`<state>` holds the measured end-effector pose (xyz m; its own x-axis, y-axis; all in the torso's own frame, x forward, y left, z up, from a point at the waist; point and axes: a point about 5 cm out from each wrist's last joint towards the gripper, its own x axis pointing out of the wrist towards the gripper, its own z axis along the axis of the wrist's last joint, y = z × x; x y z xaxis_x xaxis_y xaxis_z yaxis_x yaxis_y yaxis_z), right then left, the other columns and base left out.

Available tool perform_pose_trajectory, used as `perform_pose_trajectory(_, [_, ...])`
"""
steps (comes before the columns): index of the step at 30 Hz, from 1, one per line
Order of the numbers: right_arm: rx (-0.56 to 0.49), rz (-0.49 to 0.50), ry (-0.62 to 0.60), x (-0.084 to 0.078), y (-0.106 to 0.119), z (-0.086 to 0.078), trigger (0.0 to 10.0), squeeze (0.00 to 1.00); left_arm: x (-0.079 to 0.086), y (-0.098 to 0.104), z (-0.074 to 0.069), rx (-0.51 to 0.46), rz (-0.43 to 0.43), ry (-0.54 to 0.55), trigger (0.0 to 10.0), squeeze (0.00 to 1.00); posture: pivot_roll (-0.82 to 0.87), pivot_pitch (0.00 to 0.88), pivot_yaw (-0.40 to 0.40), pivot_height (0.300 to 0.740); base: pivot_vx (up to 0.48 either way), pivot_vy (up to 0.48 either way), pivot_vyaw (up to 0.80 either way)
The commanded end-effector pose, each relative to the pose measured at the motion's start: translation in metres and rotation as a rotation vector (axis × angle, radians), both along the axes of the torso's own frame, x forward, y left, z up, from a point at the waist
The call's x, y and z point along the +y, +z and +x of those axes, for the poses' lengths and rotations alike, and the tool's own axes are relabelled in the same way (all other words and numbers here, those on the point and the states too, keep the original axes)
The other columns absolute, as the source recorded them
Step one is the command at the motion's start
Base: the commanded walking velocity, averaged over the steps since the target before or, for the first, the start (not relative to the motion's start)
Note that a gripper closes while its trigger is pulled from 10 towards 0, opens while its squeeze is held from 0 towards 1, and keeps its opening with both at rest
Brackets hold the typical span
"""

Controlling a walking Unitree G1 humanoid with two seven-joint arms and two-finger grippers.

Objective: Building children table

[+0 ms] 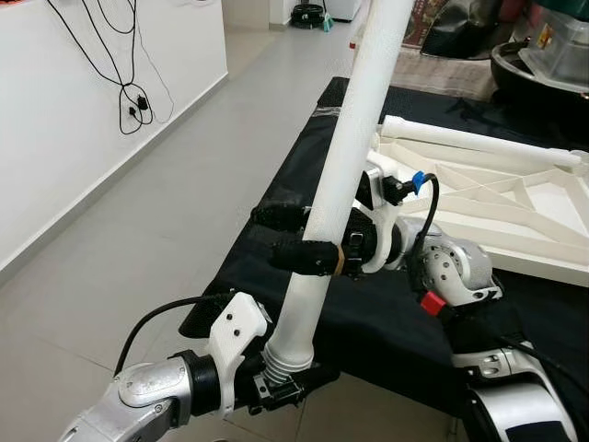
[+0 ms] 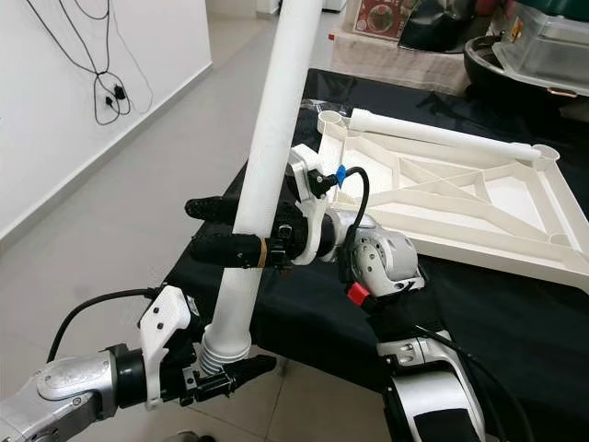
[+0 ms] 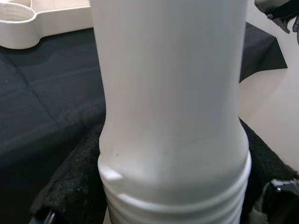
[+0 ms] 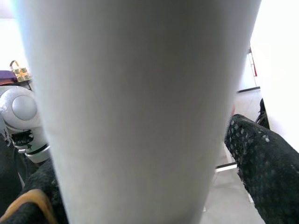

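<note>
While my right gripper [image 2: 213, 228] clasps the white table leg [image 1: 345, 157] at mid-shaft and my left gripper [image 1: 285, 373] clenches its threaded end, the leg stands tilted beside the black-covered table [image 1: 276, 184]. The upturned tabletop frame [image 2: 442, 198] lies there with one leg [image 2: 442, 138] lying along its far edge; sockets [image 2: 331, 120] look empty.

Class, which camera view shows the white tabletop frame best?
The right eye view: the whole frame lies on the black cloth. The left eye view cuts its right side off; the left wrist view catches one round corner socket; the right wrist view gives nothing clear.
</note>
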<state>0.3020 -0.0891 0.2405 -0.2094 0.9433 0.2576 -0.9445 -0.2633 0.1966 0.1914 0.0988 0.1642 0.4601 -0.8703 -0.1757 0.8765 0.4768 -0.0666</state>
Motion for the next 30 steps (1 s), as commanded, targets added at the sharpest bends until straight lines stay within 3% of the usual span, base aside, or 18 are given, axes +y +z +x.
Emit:
perform_pose_trajectory(1, [-0.003, 0.003, 0.037, 0.0010, -0.0006, -0.0041, 10.0, 0.00, 0.0007, -0.0020, -0.0016, 0.014, 0.003, -0.011, 10.0, 0.00, 0.12, 0.103, -0.034, 0.740, 0.000, 0.000, 0.00])
perform_pose_trajectory(7, [-0.005, -0.011, 0.042, 0.0004, -0.0016, -0.0053, 10.0, 0.00, 0.0025, -0.0032, -0.0018, 0.020, 0.005, -0.006, 10.0, 0.00, 0.12, 0.106, -0.037, 0.740, 0.000, 0.000, 0.00])
perform_pose_trajectory(8, [-0.003, -0.013, 0.046, 0.0003, -0.0016, -0.0061, 9.8, 0.00, 0.0032, -0.0033, -0.0011, 0.022, 0.001, 0.003, 10.0, 0.00, 0.12, 0.108, -0.037, 0.740, 0.000, 0.000, 0.00])
perform_pose_trajectory(9, [-0.003, -0.014, 0.048, 0.0003, -0.0016, -0.0064, 8.9, 0.00, 0.0036, -0.0035, -0.0008, 0.022, 0.002, 0.005, 10.0, 0.00, 0.12, 0.108, -0.038, 0.740, 0.000, 0.000, 0.00])
perform_pose_trajectory(11, [-0.003, -0.015, 0.049, 0.0004, -0.0015, -0.0068, 8.9, 0.00, 0.0038, -0.0037, -0.0006, 0.022, 0.002, 0.007, 10.0, 0.00, 0.12, 0.108, -0.038, 0.740, 0.000, 0.000, 0.00])
perform_pose_trajectory(12, [0.000, -0.016, 0.051, 0.0004, -0.0014, -0.0071, 0.0, 0.00, 0.0040, -0.0038, -0.0007, 0.023, 0.001, 0.008, 10.0, 0.00, 0.12, 0.108, -0.037, 0.740, 0.000, 0.000, 0.00])
perform_pose_trajectory(30, [0.010, -0.026, 0.067, -0.0002, -0.0011, -0.0085, 0.0, 0.00, 0.0041, -0.0060, -0.0017, 0.041, 0.003, 0.015, 10.0, 0.00, 0.12, 0.108, -0.037, 0.740, 0.000, 0.000, 0.00])
